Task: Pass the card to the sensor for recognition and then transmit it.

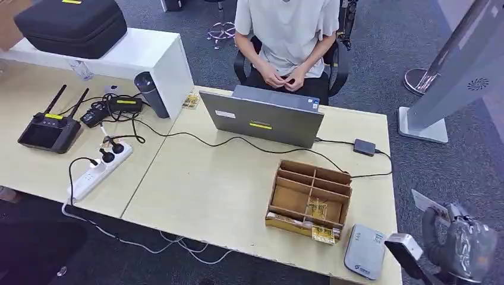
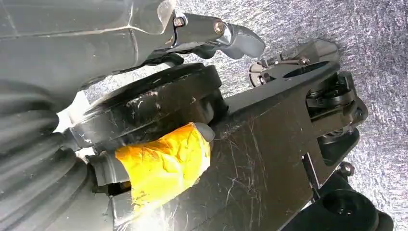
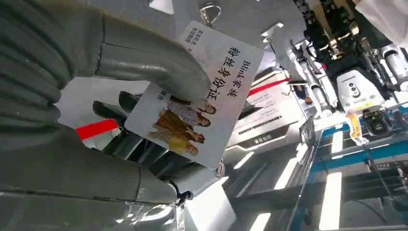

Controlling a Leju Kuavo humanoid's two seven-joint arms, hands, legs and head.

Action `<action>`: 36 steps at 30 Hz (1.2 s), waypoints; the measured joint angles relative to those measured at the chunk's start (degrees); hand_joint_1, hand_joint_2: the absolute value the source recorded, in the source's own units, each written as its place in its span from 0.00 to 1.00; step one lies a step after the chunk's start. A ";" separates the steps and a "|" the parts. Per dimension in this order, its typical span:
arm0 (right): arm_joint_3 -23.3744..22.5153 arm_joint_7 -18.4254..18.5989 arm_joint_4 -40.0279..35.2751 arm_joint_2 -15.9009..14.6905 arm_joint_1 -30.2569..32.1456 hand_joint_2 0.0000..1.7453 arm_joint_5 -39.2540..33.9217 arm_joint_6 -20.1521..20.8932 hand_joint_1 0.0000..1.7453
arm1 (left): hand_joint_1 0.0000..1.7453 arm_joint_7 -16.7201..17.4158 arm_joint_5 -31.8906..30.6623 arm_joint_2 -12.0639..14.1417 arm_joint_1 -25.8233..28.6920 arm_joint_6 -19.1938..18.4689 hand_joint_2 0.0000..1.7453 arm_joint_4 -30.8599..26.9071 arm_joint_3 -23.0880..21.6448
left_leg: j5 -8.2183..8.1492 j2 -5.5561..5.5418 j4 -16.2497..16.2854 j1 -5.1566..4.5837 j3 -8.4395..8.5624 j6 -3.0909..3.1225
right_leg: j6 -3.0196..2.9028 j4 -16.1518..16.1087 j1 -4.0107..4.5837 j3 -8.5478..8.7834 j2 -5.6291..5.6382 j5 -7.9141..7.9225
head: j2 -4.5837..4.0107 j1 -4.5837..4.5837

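My right hand (image 1: 460, 240) hangs just off the table's front right corner and holds a white ID card (image 1: 429, 205). Up close, the card (image 3: 202, 96) carries a photo of people and printed characters, pinched between the thumb and the dark fingers of the right hand (image 3: 96, 159). The sensor (image 1: 364, 252), a flat grey reader, lies on the table near that corner, to the left of the hand and apart from the card. My left hand (image 2: 163, 161), one finger wrapped in yellow tape, hangs beside my body over the grey carpet and holds nothing.
A wooden compartment box (image 1: 309, 199) stands just to the left of the sensor. An open laptop (image 1: 264, 119) with cables sits mid-table, and a person (image 1: 288, 41) sits behind it. A power strip (image 1: 98, 169), a remote controller (image 1: 47, 130) and a black case (image 1: 71, 24) lie at the left. A grey kiosk (image 1: 457, 77) stands right.
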 joint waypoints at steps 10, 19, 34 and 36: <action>0.83 -1.93 7.93 1.88 1.17 1.00 2.21 -2.38 1.00 | 0.00 0.00 0.37 -0.02 -0.01 0.11 1.00 0.00 0.00 | 0.00 0.03 0.00 0.00 -0.01 0.00 | 0.00 0.00 0.00 0.00 0.00 -0.01 | 0.00 -0.02; 2.43 -2.01 12.54 2.99 1.71 1.00 3.58 -4.18 1.00 | 0.00 0.02 0.44 0.09 0.00 0.15 1.00 0.00 0.00 | 0.00 0.04 -0.01 0.00 -0.01 0.00 | 0.00 0.00 0.00 0.00 0.00 -0.01 | 0.00 0.00; 3.10 -3.72 19.52 3.72 1.00 1.00 1.66 -5.49 1.00 | 0.00 0.68 0.48 0.61 0.01 0.35 1.00 0.00 0.00 | 0.00 0.04 -0.01 0.01 -0.01 0.00 | 0.00 0.00 0.00 0.00 0.00 -0.01 | 0.00 0.00; 3.10 -4.24 20.43 3.87 0.66 1.00 1.57 -5.53 1.00 | 0.00 0.68 0.48 0.70 0.01 0.35 1.00 0.00 0.00 | 0.00 0.03 -0.01 0.01 -0.01 0.00 | 0.00 0.00 0.01 0.00 0.00 -0.01 | 0.00 0.00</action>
